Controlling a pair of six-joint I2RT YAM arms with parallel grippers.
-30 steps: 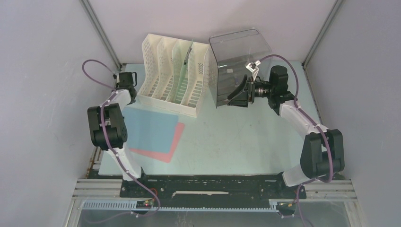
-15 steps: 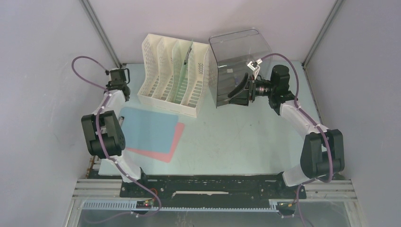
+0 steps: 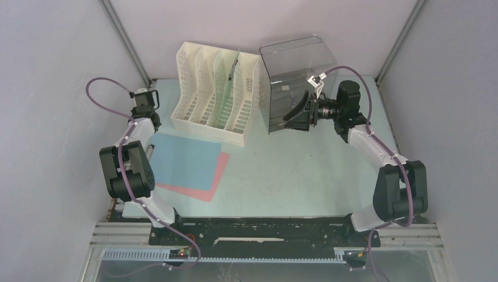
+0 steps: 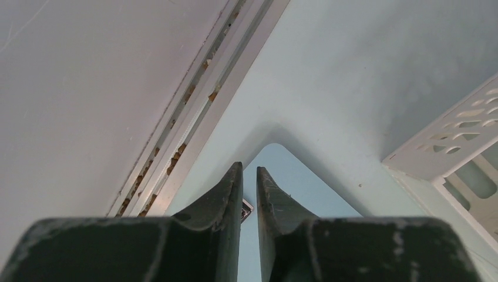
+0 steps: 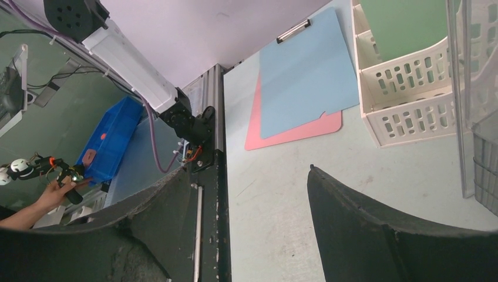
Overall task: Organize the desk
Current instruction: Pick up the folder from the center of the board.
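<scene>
The desk [image 3: 293,170] carries a blue clipboard [image 3: 185,158] lying on a pink one [image 3: 218,173] at the left. My left gripper [image 3: 145,111] hangs over the blue clipboard's far-left corner [image 4: 293,176]. In the left wrist view my left gripper [image 4: 249,171] shows a narrow gap with nothing in it, and the board's metal clip [image 4: 247,207] peeks out below. My right gripper [image 3: 292,117] stands wide open and empty beside a dark see-through bin [image 3: 296,76]. In the right wrist view only bare desk [image 5: 276,205] lies under my right gripper [image 5: 252,171].
A white perforated file organiser [image 3: 214,91] stands at the back with a green clipboard [image 3: 226,88] upright in one slot. The bin's wall [image 5: 470,117] is at the right of the right wrist view. Aluminium rails [image 4: 194,100] and grey walls edge the desk.
My left gripper has risen a little and shifted slightly left, and its jaws have parted a little. The right arm has barely moved.
</scene>
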